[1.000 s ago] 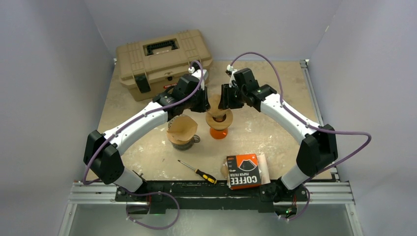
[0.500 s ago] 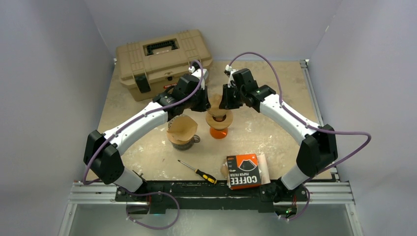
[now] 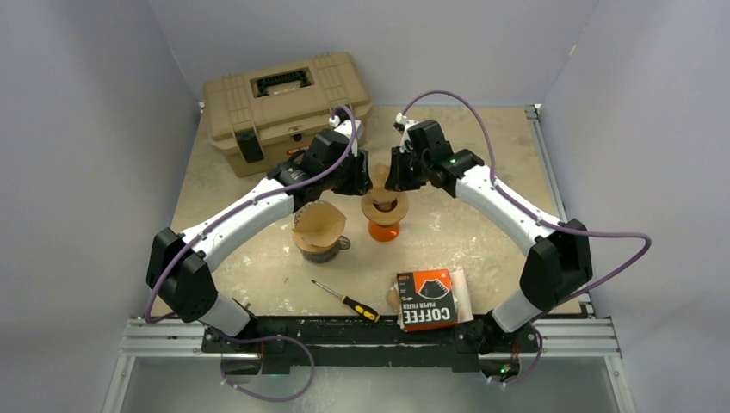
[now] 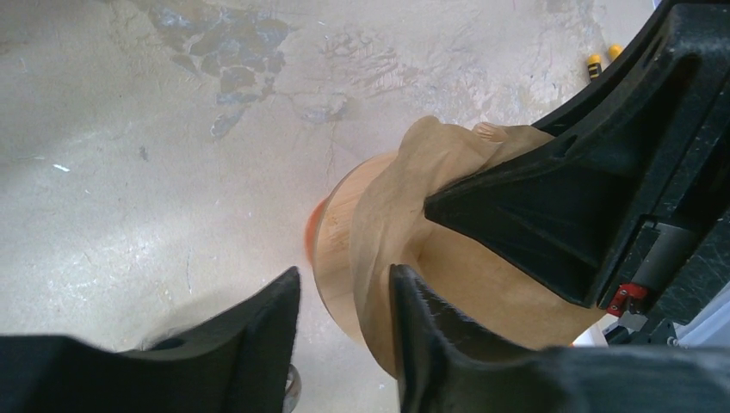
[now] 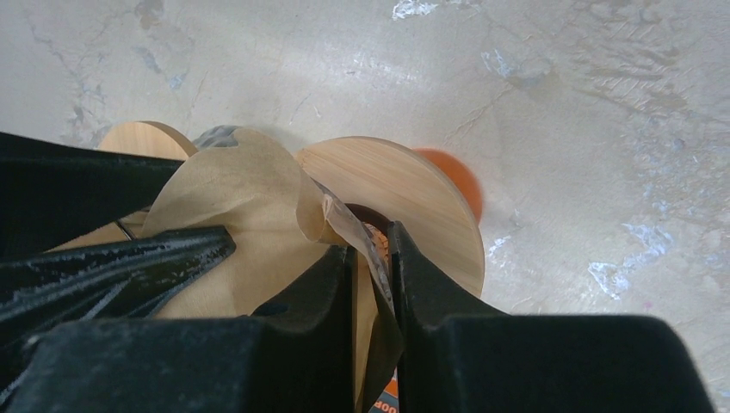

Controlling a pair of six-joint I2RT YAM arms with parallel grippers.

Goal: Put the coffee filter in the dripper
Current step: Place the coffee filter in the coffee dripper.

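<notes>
Though over the orange wood-collared dripper [image 5: 422, 185], brown paper filter [image 5: 232, 206]: hung unseated.
Right gripper [image 5: 368, 245], its 3 o'clock: pinched its edge.
Left gripper [image 4: 344, 275], 9 o'clock: jaws stood parted.

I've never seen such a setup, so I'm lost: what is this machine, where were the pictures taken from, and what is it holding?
These are two robot arms bolted to a table. The wide picture looks down from above; the other two come from cameras on each wrist. On the table: a tan toolbox, a screwdriver, a pack of coffee filters, a filter-lined cup and an orange dripper. The right gripper pinches a paper filter at the dripper; the left gripper stands open beside it.
</notes>
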